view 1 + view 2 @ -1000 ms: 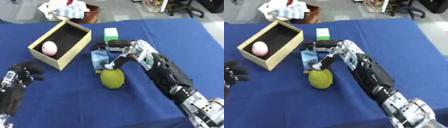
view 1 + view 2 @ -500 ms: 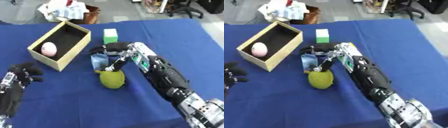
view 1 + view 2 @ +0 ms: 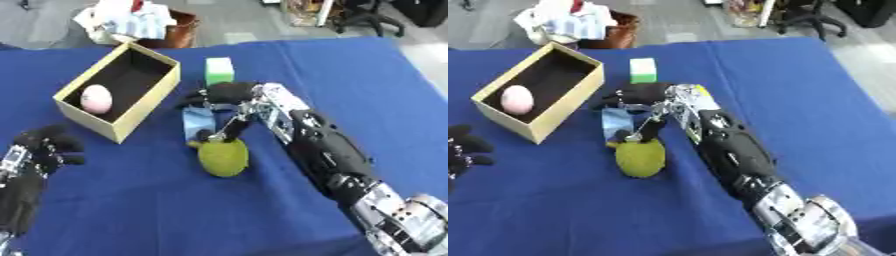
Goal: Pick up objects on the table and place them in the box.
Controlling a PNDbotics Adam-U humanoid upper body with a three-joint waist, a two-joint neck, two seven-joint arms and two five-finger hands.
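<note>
A tan open box (image 3: 146, 106) stands at the left of the blue table with a pink ball (image 3: 96, 98) inside. Behind my right hand sits a green block (image 3: 219, 70). A small light-blue object (image 3: 199, 121) stands beside the box, and a yellow-green fruit (image 3: 223, 156) lies just in front of it. My right hand (image 3: 229, 93) hangs over the light-blue object, long fingers stretching left along its far side and thumb reaching down its right side to the fruit's top. The hand is open, straddling the object. My left hand (image 3: 39, 150) rests at the lower left, fingers relaxed.
Beyond the table's far edge is a brown basket with pale cloths (image 3: 131, 20), and an office chair (image 3: 367, 15) stands at the upper right. The table's right edge runs well beyond my right forearm (image 3: 332, 155).
My right hand has crept a little to the left and its fingers have dropped lower around the light-blue object. The fruit, box and left hand have stayed put.
</note>
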